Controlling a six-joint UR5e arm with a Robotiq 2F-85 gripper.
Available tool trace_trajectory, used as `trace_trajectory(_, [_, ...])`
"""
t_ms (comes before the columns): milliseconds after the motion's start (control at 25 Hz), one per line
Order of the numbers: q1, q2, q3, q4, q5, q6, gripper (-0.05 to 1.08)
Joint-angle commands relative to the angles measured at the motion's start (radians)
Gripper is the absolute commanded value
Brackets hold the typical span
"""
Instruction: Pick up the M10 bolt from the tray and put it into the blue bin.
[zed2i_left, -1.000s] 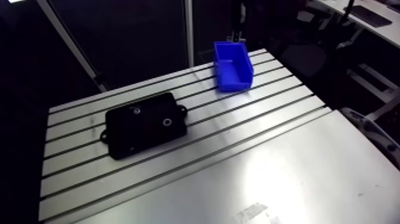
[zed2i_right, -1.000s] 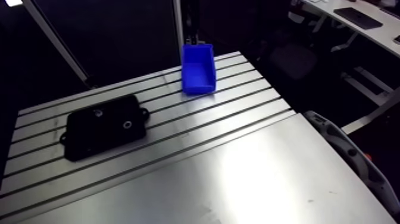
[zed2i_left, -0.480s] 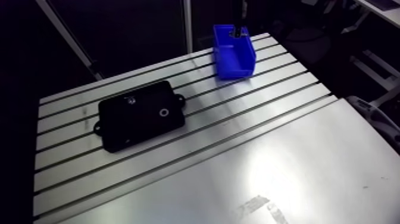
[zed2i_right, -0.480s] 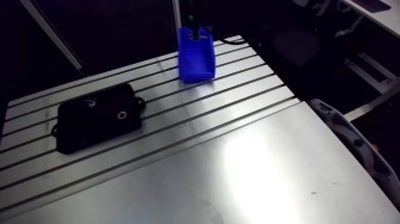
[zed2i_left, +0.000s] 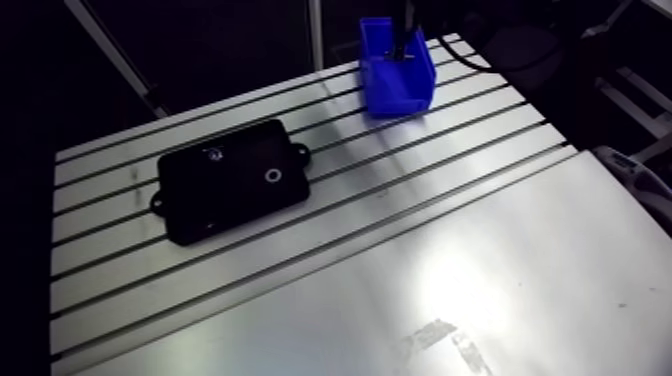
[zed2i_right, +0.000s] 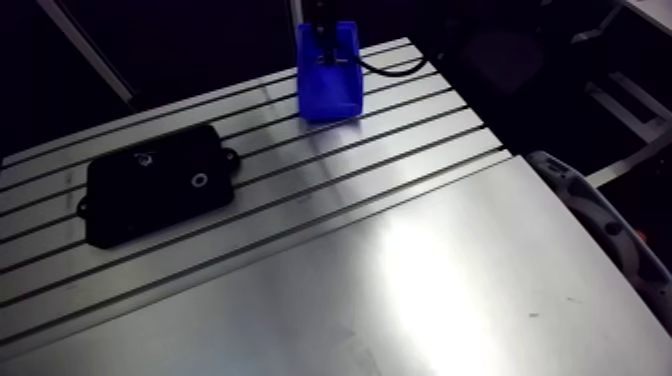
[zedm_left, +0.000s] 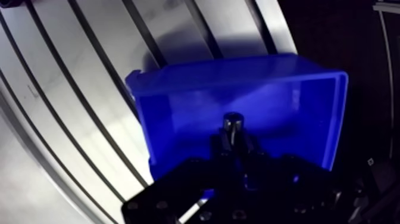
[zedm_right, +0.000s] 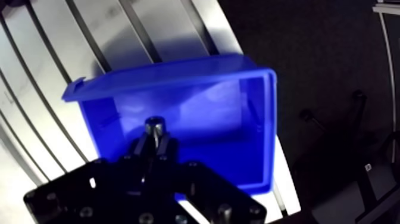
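Note:
In the wrist view my gripper is shut on the M10 bolt, whose dark steel end sticks out between the fingertips. The bolt hangs over the inside of the blue bin, above its floor. In the arm view the blue bin stands at the far edge of the slotted table, and the gripper reaches down into it from above. The black tray lies on the left part of the table with a small ring-shaped part and another small part on it.
The slotted aluminium table runs under everything, with a smooth metal plate nearer the camera. A grey rounded object sits off the table's right edge. Dark space lies beyond the bin's far side.
The gripper has come down over the blue bin and now reaches into it with the bolt. The camera has shifted, so tray and bin sit differently in the picture.

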Motion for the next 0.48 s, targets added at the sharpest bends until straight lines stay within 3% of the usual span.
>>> trace_trajectory(40, [0.000, 0.025, 0.003, -0.003, 0.000, 0.004, 1.06])
trace_trajectory(480, [0.005, 0.060, 0.009, -0.051, -0.005, 0.005, 1.06])
